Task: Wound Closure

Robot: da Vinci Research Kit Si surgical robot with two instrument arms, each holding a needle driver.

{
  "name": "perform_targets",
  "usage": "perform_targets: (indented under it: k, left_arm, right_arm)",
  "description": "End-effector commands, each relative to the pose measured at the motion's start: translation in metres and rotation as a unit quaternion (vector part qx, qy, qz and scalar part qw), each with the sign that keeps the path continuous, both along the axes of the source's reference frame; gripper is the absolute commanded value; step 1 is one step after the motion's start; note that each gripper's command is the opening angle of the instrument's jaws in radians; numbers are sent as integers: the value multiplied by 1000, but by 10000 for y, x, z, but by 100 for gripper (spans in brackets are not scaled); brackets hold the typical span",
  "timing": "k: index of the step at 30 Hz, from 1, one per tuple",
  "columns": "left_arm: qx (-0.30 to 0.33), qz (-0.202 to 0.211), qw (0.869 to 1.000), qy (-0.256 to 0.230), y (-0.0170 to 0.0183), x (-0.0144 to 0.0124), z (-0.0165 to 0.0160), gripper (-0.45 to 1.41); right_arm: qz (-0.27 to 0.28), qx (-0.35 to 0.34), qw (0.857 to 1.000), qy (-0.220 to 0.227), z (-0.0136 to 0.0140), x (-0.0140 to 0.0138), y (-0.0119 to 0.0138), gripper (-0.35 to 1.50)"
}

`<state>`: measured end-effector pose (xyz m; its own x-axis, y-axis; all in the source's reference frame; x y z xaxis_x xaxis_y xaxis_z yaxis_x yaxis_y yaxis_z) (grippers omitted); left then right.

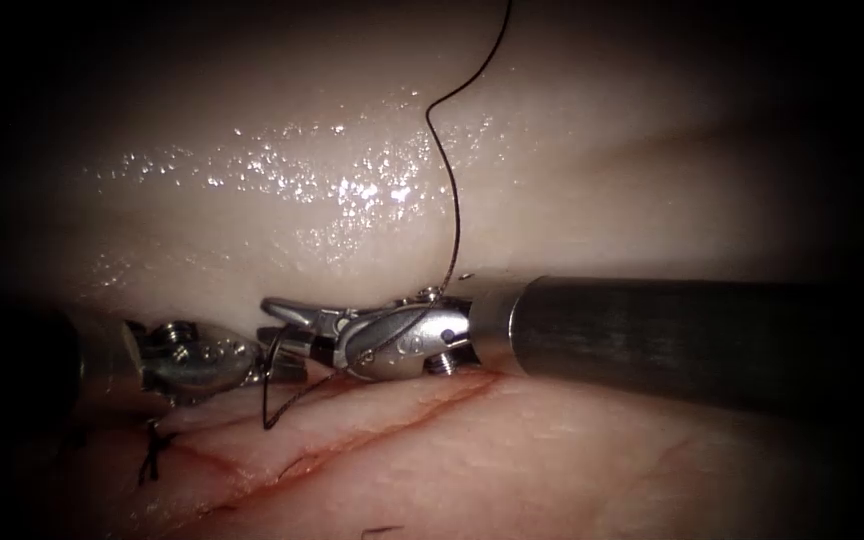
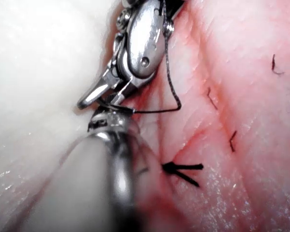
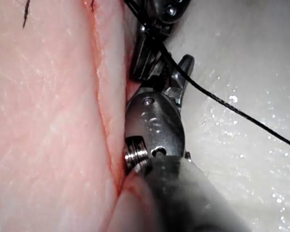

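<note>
My right tool (image 1: 267, 322) reaches in from the right and lies along the far edge of the cut (image 1: 402, 420), its jaws parted and pointing left. Dark thread (image 1: 447, 200) drops from above and passes over the front of its wrist. Facing it from the left, my left tool (image 1: 252, 358) is shut on the thread, which hangs as a small loop (image 1: 270, 400) over the tissue between the two tips. The left wrist view has the thread (image 2: 176, 96) bending into the left tool's tip (image 2: 111, 118), with the right tool's parted jaws (image 2: 99, 99) just beyond. The right tool's jaws (image 3: 176, 77) meet the left tool (image 3: 146, 55).
A tied knot (image 1: 157, 450) with short tails (image 2: 176, 168) sits on the cut at its left end. Cut ends of thread (image 2: 232, 140) lie on the near tissue. Red fluid lines the cut (image 3: 104, 121). Pale glistening tissue (image 1: 302, 170) rises behind the tools.
</note>
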<state>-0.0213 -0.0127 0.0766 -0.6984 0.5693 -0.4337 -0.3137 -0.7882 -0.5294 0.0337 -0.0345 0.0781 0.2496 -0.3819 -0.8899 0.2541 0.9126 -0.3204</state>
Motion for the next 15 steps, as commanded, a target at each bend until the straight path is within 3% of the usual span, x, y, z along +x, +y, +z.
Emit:
perform_targets:
  k: [1, 4, 15]
  left_arm:
    - [0, 1, 1000, -1, -2, -5, 6, -45]
    - [-4, 0, 1000, 1, -1, -1, 7, -45]
    - [-5, -2, 1000, 1, -2, -1, 7, -45]
  right_arm:
    - [13, -6, 1000, -6, 1, -8, -5, -35]
    - [30, -8, 999, -17, -10, -30, -1, -35]
    - [57, 4, 998, -26, -35, -54, 21, -35]
